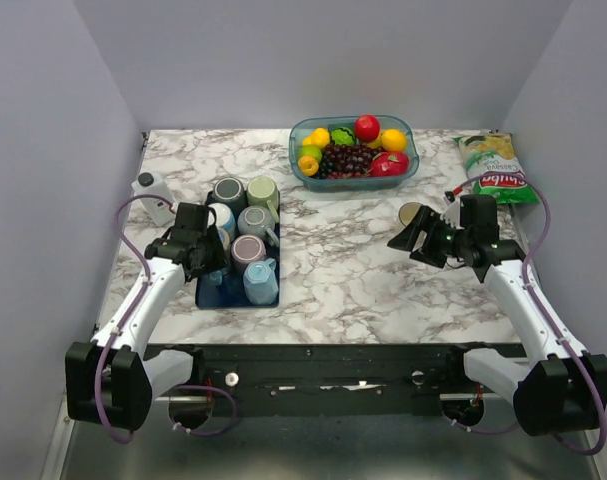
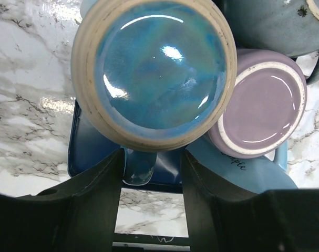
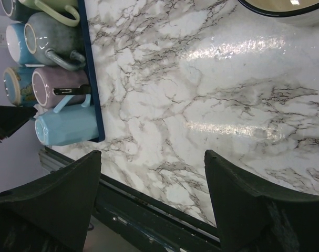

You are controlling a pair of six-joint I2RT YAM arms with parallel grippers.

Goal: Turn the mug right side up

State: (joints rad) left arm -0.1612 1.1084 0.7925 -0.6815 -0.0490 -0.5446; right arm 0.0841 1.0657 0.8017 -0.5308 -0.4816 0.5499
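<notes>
Marble surface (image 1: 363,270), dark blue tray (image 1: 211,296) on its left half, 7 mugs crowded on it. Target mug (image 2: 156,68) sits upside down at the tray's near-left part, blue glazed base up inside a tan foot ring; in the top view the arm mostly hides it. Left gripper (image 2: 151,157) hangs directly above it, its fingers (image 2: 96,199) partly drawn together on either side of the mug's handle (image 2: 140,169), which points toward the near edge. The left finger looks against the handle and a strip of tray shows beside the right one; cannot tell whether the handle is actually pinched. Purple mug (image 2: 264,105), also base up, touches the target on its right; a light blue mug (image 1: 261,283) stands base up at the tray's near-right corner. Right gripper (image 3: 153,163) hovers over bare marble on the right, well apart from the tray, fingers spread wide with nothing between them. Fruit bowl (image 1: 295,150) at far centre, chip bag (image 1: 491,168) at far right.
</notes>
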